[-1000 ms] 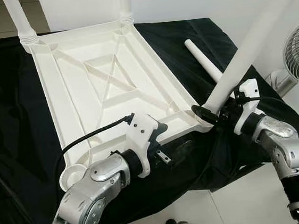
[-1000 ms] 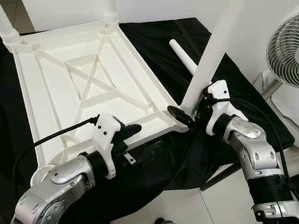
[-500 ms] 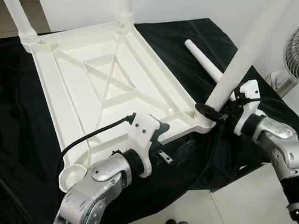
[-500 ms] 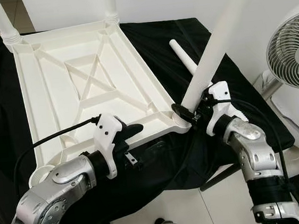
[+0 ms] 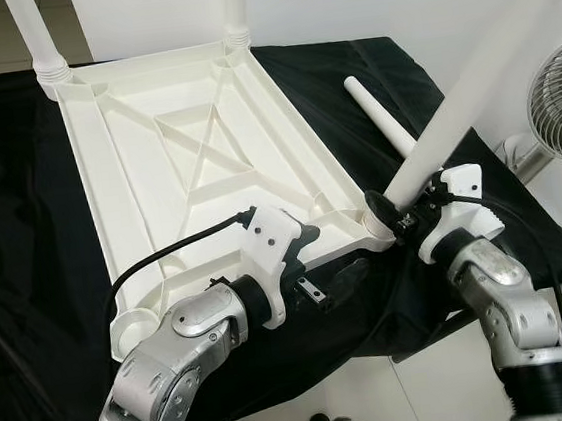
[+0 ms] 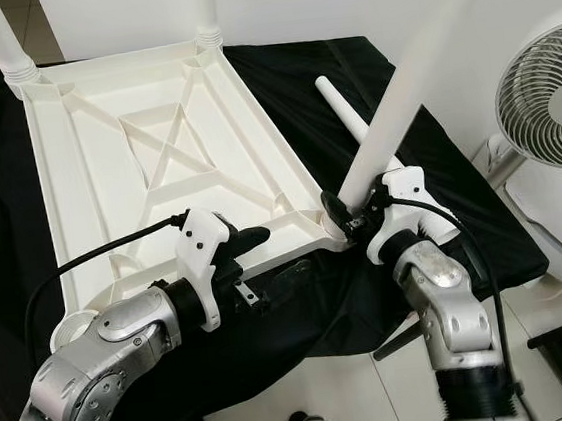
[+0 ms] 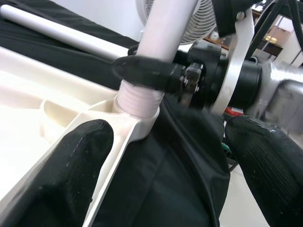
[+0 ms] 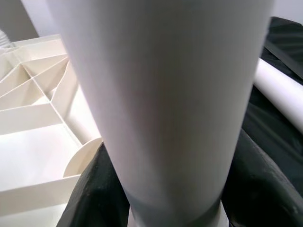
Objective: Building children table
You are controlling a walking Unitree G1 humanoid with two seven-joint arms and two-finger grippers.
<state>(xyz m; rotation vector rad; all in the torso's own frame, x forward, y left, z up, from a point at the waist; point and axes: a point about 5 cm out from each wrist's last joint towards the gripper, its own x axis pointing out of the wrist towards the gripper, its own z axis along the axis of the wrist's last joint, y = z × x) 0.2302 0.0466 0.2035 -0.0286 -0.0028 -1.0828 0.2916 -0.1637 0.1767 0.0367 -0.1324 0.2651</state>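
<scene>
Tabletop (image 5: pixel 195 159), white plastic and turned underside up, lies on the black cloth (image 5: pixel 14 249) that covers my counter, its ribbed frame and crossed braces facing me. Two white legs already stand in the far corner sockets, the far left leg (image 5: pixel 36 35) and the far right leg (image 5: pixel 233 9).

My right fingers (image 6: pixel 347 219) are closed around a third leg (image 5: pixel 452 112) low on its shaft, just above its threaded end. That end sits at the near right corner socket (image 5: pixel 375 229) of the tabletop, and the leg leans away to my right rather than standing upright. In my right wrist view the shaft (image 8: pixel 161 94) fills the space between my two black fingers (image 8: pixel 94 189), with the ribbed underside of the tabletop beside it.

My left fingers (image 5: pixel 317 267) are spread open at the near edge of the tabletop. One finger (image 7: pixel 80 170) rests against the white rim and the other finger (image 7: pixel 267 165) is out past the edge, over the cloth. From that wrist view I look straight at the corner socket and the threaded collar (image 7: pixel 137 101) of the leg sitting in it.

A fourth leg (image 5: pixel 382 114) lies loose on the cloth beyond the right edge of the tabletop. The near left socket (image 5: pixel 136 331) stands open. A white fan (image 6: pixel 545 92) stands on the floor to my right.
</scene>
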